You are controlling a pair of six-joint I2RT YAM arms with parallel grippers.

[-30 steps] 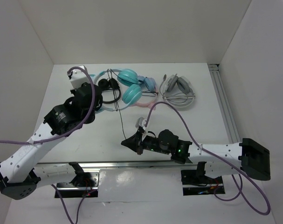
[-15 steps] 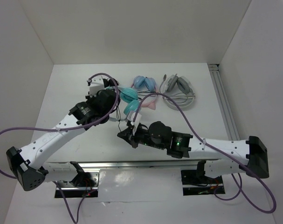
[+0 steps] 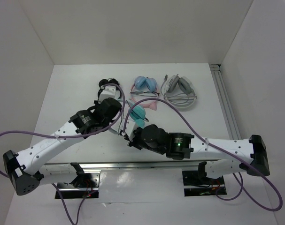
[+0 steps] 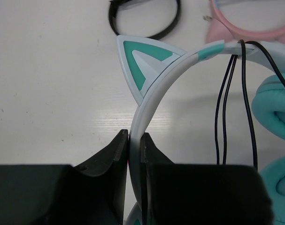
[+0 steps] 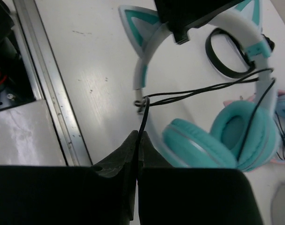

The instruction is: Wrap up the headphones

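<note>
Counter (image 3: 72, 93): white, boxed in by white walls.
Headphones (image 3: 138, 112): teal pair at mid-counter between both arms, just near of the pink pair (image 3: 146, 84).
Left hand (image 4: 134, 138): clamped on the pale headband (image 4: 154, 98), beside a cat ear (image 4: 142, 61).
Right hand (image 5: 138, 138): pinched together on the black cable (image 5: 194, 91), which loops across the headband.

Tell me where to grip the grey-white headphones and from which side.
On the grey-white headphones, take the headband at its near-right arc, from straight above, jaws across the band. It seems to lie flat, thin and bare there; the cups at the far end are bulkier and sit close together.
</note>
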